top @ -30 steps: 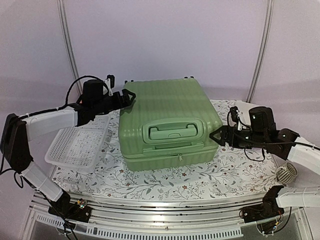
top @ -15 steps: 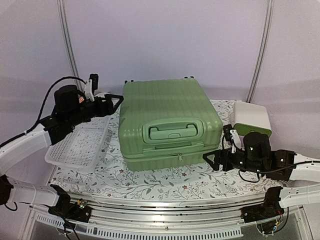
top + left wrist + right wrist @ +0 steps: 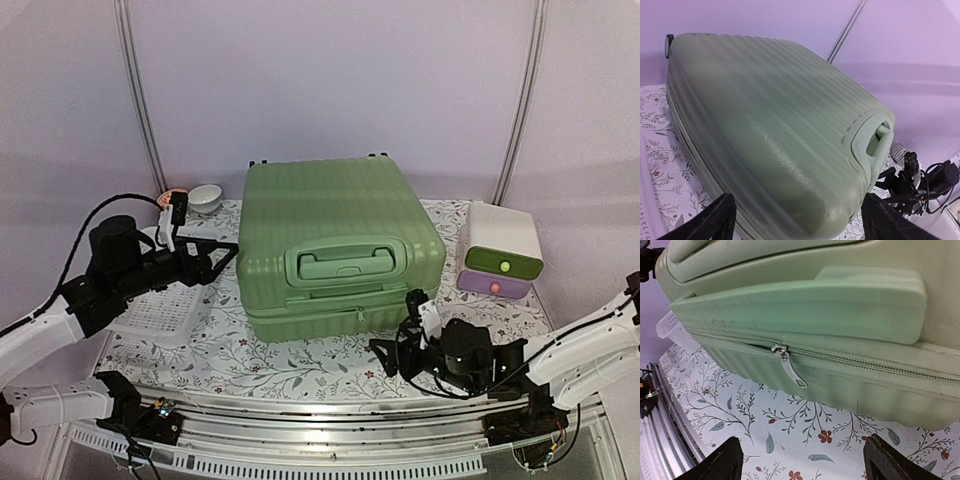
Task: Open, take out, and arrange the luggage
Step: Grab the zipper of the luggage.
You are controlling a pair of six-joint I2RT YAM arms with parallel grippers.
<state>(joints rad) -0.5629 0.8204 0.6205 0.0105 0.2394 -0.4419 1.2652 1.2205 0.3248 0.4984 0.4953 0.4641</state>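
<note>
Luggage [image 3: 335,240] between left tool [image 3: 224,262] at flank and right tool [image 3: 386,353] at front

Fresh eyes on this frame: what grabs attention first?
The big light-green suitcase dominates, lying closed mid-table with its handle toward the arms. The left gripper hangs open beside its left side, and the right gripper sits open and low at its front, facing the zipper pull. A white-green-purple box stands to the right.

Luggage [image 3: 330,215] light green, ribbed; tablecloth [image 3: 300,365] white, floral print.
</note>
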